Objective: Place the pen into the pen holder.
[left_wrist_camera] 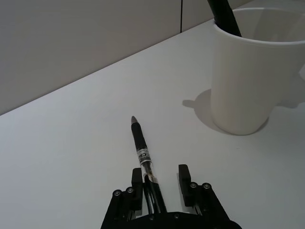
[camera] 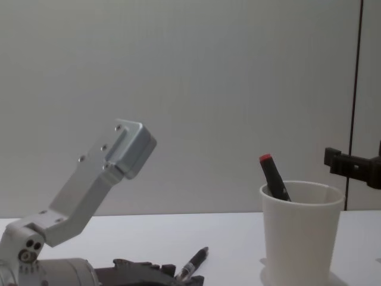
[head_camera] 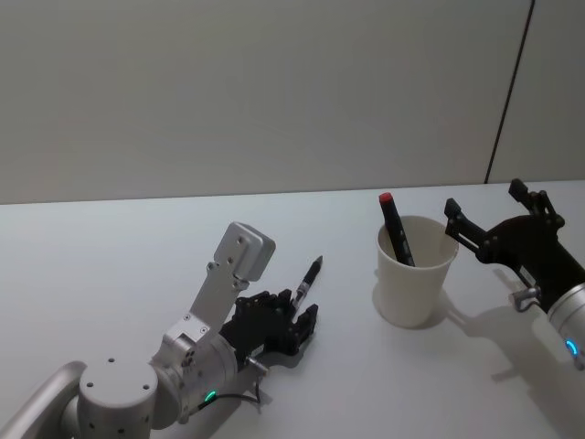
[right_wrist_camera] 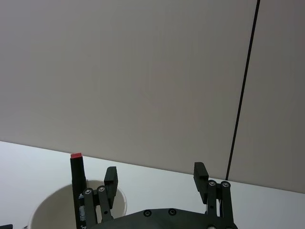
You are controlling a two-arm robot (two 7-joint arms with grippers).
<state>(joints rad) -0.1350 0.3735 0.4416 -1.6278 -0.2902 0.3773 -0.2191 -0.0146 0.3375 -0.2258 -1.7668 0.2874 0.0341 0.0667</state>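
Broad white worktop (head_camera: 110, 265), running back to a plain grey wall. Toward the right side, standing upright, the pen holder (head_camera: 416, 283): thin paper walls, rolled rim, probably light enough to tip or skid at a nudge. Leaning inside it, a red-capped marker (head_camera: 395, 229), narrowing the free mouth.

Near the cup on its right, a little above the rim, the right gripper (head_camera: 484, 206), fingers (right_wrist_camera: 200, 171) spread wide and empty. Low over the worktop, left of centre, the left gripper (left_wrist_camera: 160, 175), fingers (left_wrist_camera: 184, 174) part open, straddling the rear end of the pen (left_wrist_camera: 139, 140) without clamping. Barrel close against one finger, clear gap to the other.

Pen seemingly lying flat, left of the cup and well apart from it, tip pointing away from the robot toward the wall. Slim, stiff and light, with a smooth barrel: likely to roll or pivot if pinched off-centre. Best taken squarely across the barrel, nearer the middle than the very tail. Then to be lifted, turned upright and lowered gently into the open side of the cup, clear of the marker, so as not to knock the holder over.
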